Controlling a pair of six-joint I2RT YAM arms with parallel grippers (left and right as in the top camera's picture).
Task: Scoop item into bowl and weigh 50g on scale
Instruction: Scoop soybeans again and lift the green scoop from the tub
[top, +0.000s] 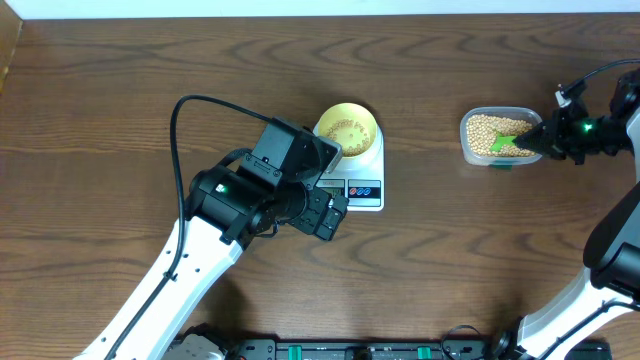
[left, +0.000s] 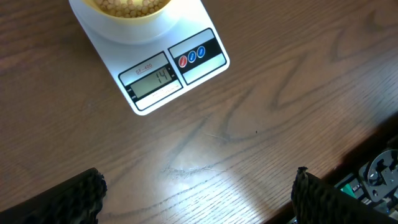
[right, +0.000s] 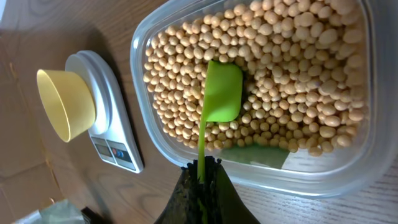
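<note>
Right wrist view: right gripper (right: 202, 180) pinched tight on the handle of green scoop (right: 222, 92), scoop head just ahead of the fingertips, down among beans (right: 298, 62) in clear tub (right: 140, 74). Left wrist view: left gripper (left: 196, 199) spread wide, nothing between the pads; scale (left: 155, 78) ahead of the fingertips, reading 14; bowl (left: 124, 18) on its platform, some beans inside.

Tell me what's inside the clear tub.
Tan beans fill the clear tub, with the green scoop resting among them, its handle gripped by the right pincer. The beans hide the tub's floor from view.
</note>
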